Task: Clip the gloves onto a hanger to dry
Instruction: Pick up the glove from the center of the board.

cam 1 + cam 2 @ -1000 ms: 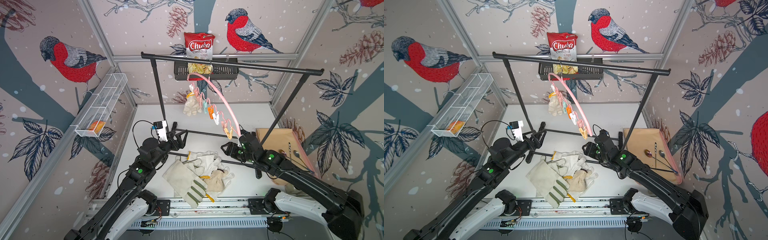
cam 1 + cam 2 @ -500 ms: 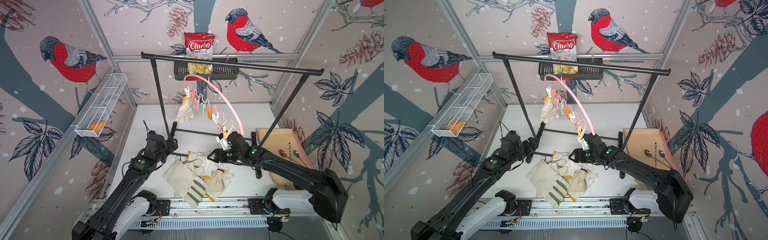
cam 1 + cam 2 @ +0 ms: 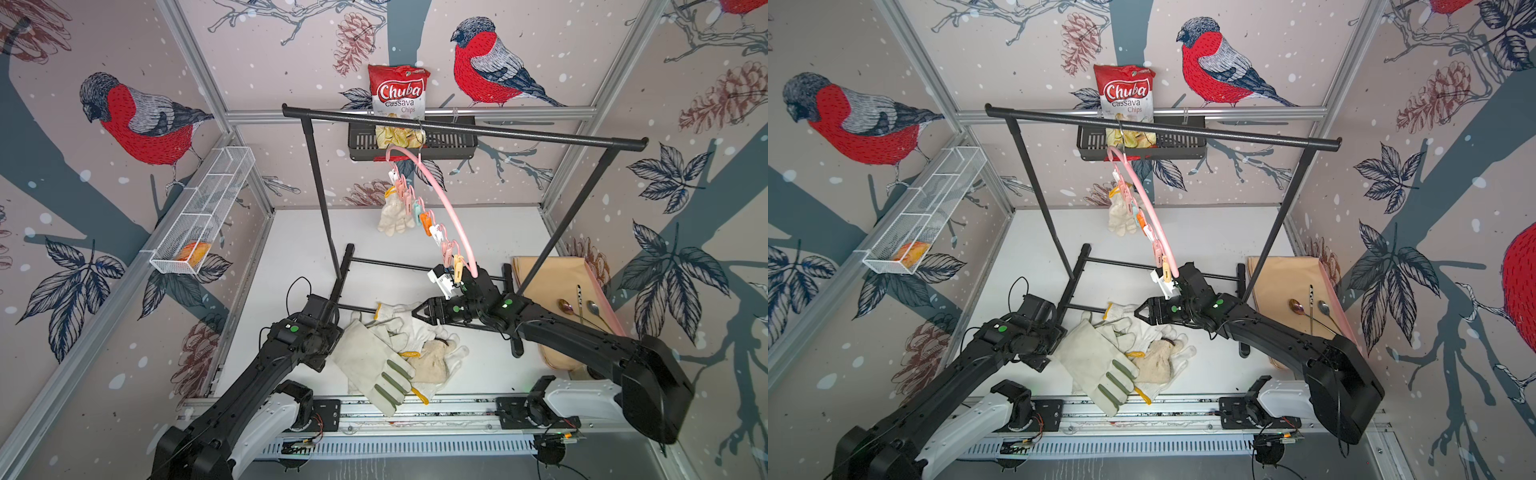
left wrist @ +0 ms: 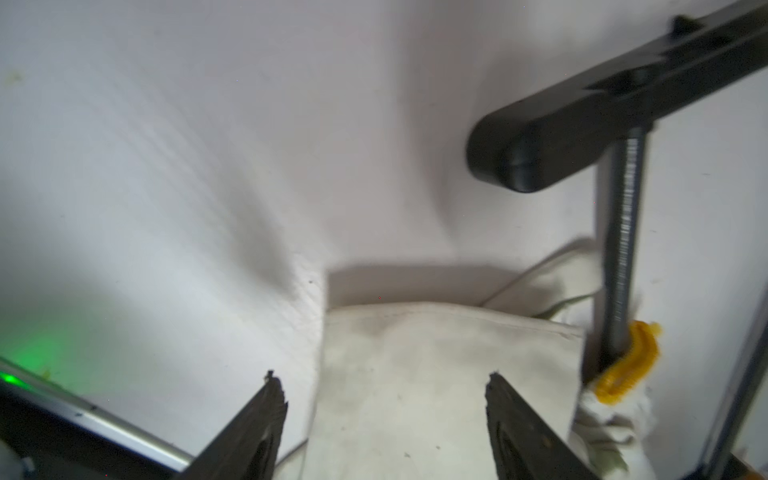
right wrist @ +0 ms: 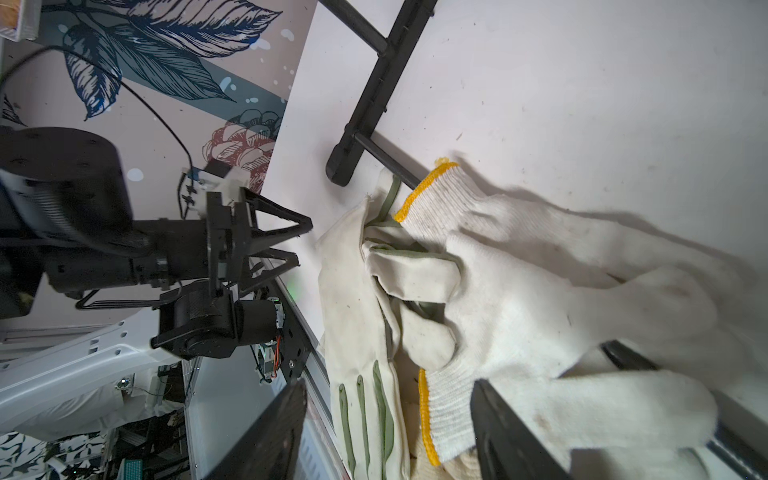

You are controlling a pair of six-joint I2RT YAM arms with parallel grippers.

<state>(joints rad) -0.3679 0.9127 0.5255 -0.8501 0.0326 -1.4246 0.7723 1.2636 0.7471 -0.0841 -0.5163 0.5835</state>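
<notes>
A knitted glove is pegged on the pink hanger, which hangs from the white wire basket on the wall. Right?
The pink hanger hooks over the black rack's top bar, not the wire basket, as both top views show. The knitted glove is pegged on it.

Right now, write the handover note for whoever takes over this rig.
Left gripper: jaws open, at the cuff of the off-white leather glove with green strips, nothing gripped.
Right gripper: jaws open over the white knitted gloves with yellow cuffs.
Pink arched plastic hanger hangs on the black metal rack.
Done: one cream knitted glove pegged.
Left: the tabletop pile.
</notes>
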